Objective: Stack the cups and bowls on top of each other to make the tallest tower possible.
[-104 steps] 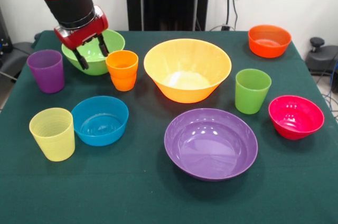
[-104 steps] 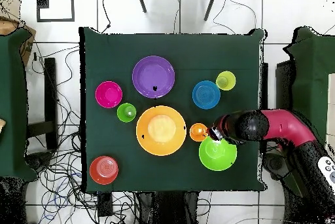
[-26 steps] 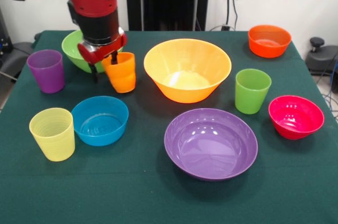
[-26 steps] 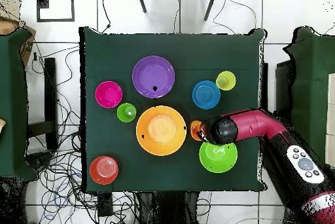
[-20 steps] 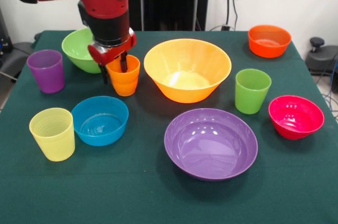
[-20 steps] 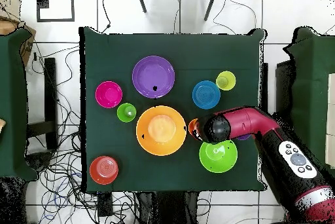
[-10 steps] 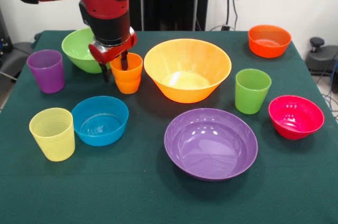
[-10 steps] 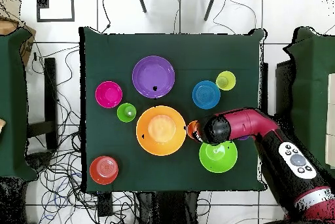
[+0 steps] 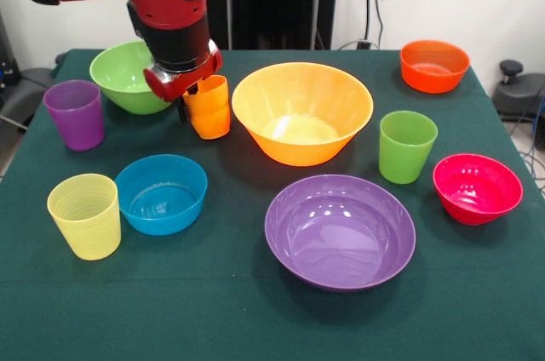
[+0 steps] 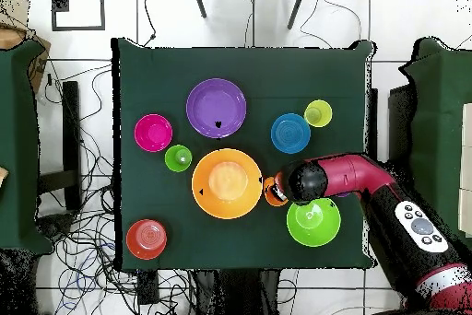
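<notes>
The arm's wrist is covering the top of the orange cup (image 9: 209,111) in the front view, so its rim and the gripper (image 9: 192,97) fingers are partly hiding; whether the cup is touching the table underneath is not telling clearly. In the overhead view the arm is lying over the same cup (image 10: 273,192), leaving only a sliver showing, and it is concealing the purple cup almost entirely. The arm is also overlapping the right edge of the light green bowl (image 9: 128,77) in the front view. The arm itself is running off the left and top edges there, and off the lower right corner in the overhead view.
</notes>
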`<state>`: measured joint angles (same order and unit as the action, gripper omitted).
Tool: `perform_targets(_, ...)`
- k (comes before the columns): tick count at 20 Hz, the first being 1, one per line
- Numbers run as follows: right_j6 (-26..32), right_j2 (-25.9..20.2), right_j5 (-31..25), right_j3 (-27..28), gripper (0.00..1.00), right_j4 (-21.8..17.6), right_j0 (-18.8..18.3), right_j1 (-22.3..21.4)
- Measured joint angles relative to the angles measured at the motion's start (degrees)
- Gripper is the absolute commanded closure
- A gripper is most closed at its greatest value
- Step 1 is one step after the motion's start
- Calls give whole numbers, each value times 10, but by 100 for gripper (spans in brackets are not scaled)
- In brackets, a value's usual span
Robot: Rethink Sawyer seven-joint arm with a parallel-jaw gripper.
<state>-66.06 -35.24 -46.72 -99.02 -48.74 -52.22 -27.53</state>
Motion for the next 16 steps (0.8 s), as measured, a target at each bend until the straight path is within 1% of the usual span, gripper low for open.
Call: perform_targets(16, 0, 5, 0, 0, 100, 2, 1, -3)
